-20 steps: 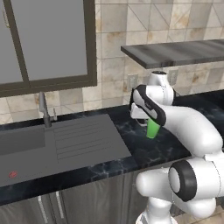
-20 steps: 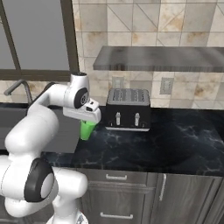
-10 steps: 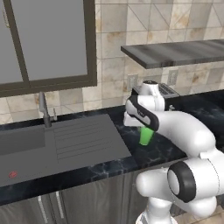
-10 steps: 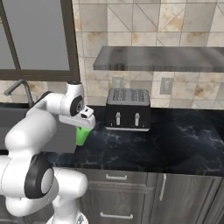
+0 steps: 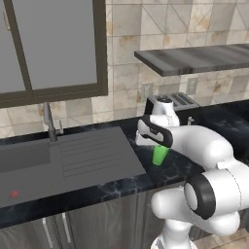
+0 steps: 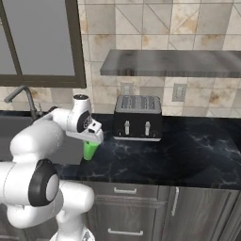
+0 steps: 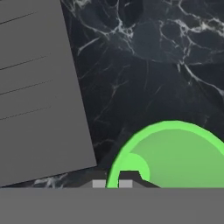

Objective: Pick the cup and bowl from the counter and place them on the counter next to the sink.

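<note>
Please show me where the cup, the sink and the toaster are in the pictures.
cup [image 5: 159, 155], left base view, on its green side wall.
sink [image 5: 92, 154], left base view, on the ribbed drainboard.
toaster [image 6: 138, 124], right base view, on its black front.

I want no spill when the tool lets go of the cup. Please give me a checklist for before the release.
1. Tool shut on the cup rim: ok.
2. Cup upright: ok.
3. Cup over the black counter, beside the sink drainboard: ok.
4. Cup base resting on the counter: cannot tell.
5. Toaster apart from the cup: ok.
6. Bowl position: cannot tell.
</note>
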Available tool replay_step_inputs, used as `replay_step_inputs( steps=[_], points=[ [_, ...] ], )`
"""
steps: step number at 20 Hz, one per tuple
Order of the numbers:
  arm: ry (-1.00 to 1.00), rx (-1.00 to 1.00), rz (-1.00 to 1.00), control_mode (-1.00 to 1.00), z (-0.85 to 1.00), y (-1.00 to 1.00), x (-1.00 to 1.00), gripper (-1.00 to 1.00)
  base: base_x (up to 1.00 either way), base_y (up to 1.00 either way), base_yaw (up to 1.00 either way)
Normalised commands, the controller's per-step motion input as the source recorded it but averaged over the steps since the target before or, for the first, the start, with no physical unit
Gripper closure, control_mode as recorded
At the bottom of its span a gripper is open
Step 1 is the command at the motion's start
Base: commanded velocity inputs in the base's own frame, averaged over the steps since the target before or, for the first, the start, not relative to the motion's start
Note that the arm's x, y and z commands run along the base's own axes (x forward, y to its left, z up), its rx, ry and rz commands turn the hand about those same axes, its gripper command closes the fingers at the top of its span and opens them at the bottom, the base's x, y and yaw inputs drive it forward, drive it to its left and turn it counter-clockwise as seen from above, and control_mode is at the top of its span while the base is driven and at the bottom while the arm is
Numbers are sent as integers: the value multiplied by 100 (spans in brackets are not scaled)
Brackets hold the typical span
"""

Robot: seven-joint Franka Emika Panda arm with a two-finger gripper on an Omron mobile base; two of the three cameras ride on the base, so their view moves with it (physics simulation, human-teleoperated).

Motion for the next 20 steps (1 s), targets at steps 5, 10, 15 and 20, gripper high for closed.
replay_step_inputs(
  steps=[5,10,15,20],
  points=[
    [0,0,0,-100,-32,0,25,100,0,0,0],
    [0,0,0,-100,-30,0,19,100,0,0,0],
    [0,0,0,-100,-21,0,8,100,0,0,0],
    [0,0,0,-100,0,8,0,100,0,0,0]
  ],
)
